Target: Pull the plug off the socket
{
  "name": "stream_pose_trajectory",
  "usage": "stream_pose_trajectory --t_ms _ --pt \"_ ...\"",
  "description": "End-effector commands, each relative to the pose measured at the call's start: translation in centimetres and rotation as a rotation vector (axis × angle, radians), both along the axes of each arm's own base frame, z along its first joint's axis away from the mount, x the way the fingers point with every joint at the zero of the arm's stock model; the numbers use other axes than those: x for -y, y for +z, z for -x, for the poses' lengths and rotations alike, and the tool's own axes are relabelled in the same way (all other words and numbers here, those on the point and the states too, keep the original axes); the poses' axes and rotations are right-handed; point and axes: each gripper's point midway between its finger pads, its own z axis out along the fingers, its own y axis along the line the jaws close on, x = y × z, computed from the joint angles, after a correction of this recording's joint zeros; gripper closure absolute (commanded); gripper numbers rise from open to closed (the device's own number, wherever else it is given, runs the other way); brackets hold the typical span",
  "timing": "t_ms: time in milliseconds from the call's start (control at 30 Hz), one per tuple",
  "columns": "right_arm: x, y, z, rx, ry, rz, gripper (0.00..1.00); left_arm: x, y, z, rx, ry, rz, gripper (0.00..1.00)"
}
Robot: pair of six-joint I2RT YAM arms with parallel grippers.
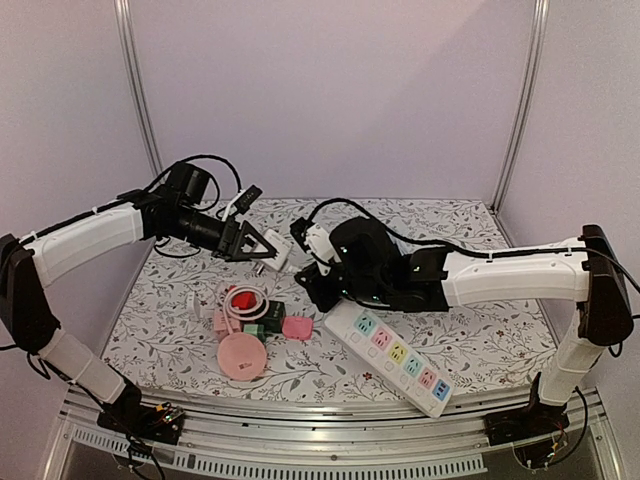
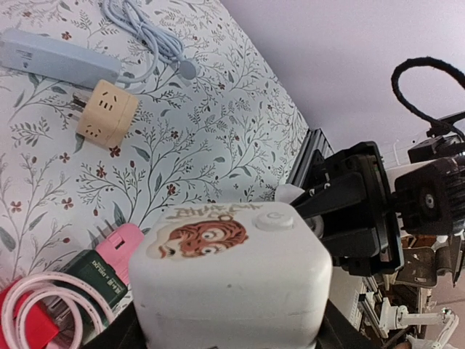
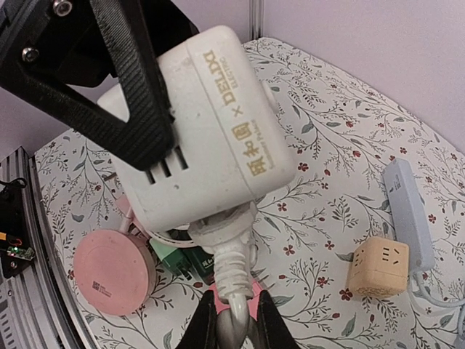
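Plug (image 3: 227, 231) sits in the white cube socket (image 3: 211, 131), raised above the tabletop's (image 1: 480, 340) far half. Left fingers (image 3: 138, 102) clamp the socket as a brace; right fingers (image 3: 270, 331) pinch the plug's neck for pulling.

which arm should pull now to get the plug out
Right. The right gripper is shut on the plug neck at the white cube socket, which the left gripper clamps, so it can probably pull while left braces.
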Motion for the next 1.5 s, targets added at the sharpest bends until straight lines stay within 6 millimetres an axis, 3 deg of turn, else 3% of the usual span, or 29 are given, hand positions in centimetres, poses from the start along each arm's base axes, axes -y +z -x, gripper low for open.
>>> stream_pose_trajectory --t_ms 0,67,300,433,600,833,1100,1267,1467 --pt "3.9 -4.3 -1.6 -0.072 -0.101 0.161 1.00 -1.0 3.1 -0.3 0.063 0.016 0.072 0.99" --pt "3.5 -2.6 -1.4 -0.066 -0.087 0.127 1.00 -1.2 2.5 -0.7 0.063 0.038 0.043 0.99" --pt "1.3 3.6 0.7 0.003 0.007 0.047 1.00 -3.0 -2.4 -2.7 0.072 0.157 -0.255 1.00" --pt "0.6 5.4 1.5 0.044 0.036 0.036 1.00 -3.2 -4.7 -2.3 0.090 0.149 -0.415 1.00" --pt "0.9 6.0 1.5 0.065 0.031 0.036 1.00 -3.0 -5.4 -2.0 0.084 0.133 -0.447 1.00" --pt "1.6 4.5 1.1 0.065 -0.004 0.076 1.00 -2.3 -4.3 -1.6 0.084 0.113 -0.376 1.00" --pt "5.5 4.8 -1.5 0.172 -0.133 0.203 1.00 -5.3 -1.5 -4.0 0.175 0.289 -0.353 0.99" --pt "10.2 4.7 -5.7 0.178 -0.270 0.270 1.00 -6.6 -0.4 -4.5 0.235 0.359 -0.371 0.99" --pt "16.8 4.1 -12.1 0.118 -0.469 0.272 1.00 -6.5 -0.3 -4.4 0.256 0.349 -0.385 0.98"
